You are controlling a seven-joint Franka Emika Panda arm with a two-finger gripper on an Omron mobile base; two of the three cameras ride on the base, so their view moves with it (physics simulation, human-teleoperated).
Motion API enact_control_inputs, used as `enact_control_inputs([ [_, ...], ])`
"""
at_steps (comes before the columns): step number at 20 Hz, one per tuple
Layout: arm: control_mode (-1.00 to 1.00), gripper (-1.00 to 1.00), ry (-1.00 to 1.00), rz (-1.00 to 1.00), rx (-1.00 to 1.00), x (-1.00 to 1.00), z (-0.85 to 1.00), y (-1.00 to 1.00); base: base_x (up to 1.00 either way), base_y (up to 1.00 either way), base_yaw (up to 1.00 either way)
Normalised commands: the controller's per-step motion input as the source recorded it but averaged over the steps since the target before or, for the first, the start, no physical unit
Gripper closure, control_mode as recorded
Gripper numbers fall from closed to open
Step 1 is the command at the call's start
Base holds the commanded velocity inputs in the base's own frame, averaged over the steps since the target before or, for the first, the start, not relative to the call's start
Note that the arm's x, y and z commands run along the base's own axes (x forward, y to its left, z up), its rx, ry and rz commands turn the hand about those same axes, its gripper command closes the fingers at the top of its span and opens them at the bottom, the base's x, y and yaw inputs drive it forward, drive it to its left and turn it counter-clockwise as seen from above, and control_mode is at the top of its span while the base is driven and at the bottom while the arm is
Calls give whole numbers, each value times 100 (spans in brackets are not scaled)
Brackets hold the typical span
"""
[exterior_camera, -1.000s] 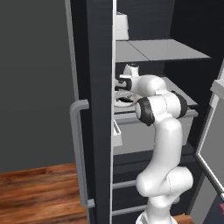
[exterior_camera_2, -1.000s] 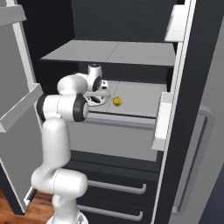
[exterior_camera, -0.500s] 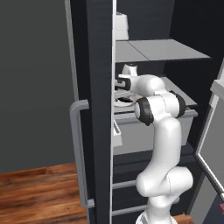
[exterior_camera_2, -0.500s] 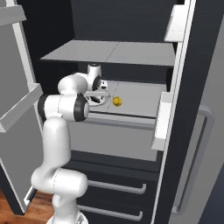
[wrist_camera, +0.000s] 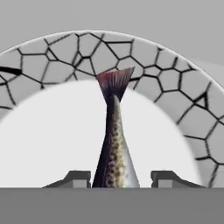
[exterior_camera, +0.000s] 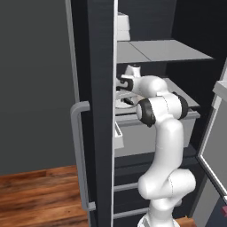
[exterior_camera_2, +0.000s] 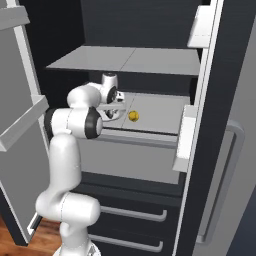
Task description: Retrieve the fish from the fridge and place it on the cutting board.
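Observation:
The fish (wrist_camera: 114,144), slender and speckled dark grey with a reddish tail, lies on a white plate with a cracked-pattern rim (wrist_camera: 65,52). The plate sits on the middle shelf of the black fridge (exterior_camera_2: 150,60). My gripper (wrist_camera: 121,178) is open, one fingertip on each side of the fish's body with a small gap to each. In the base views the hand (exterior_camera_2: 111,92) reaches into the fridge over the plate (exterior_camera: 122,96). The cutting board is out of view.
A small yellow round item (exterior_camera_2: 133,116) rests on the same shelf, right of the plate. Both fridge doors stand open with bins (exterior_camera_2: 187,137) on their inner sides. The grey bar handle (exterior_camera: 79,155) is on the near door. Drawers (exterior_camera_2: 135,215) lie below.

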Motion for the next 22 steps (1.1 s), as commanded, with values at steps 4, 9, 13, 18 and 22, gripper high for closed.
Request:
enact_control_inputs([
  [4, -100, 100, 0, 0, 0, 0, -9, 5, 0, 0, 0],
  [9, -100, 100, -1, -5, 0, 0, -3, 0, 0, 0, 0],
  [13, -100, 100, -6, -11, 0, 0, 0, 0, 0, 0, 0],
  [18, -100, 100, -15, -13, 0, 0, 0, 0, 0, 0, 0],
  [22, -100, 100, -22, -16, 0, 0, -3, 0, 0, 0, 0],
])
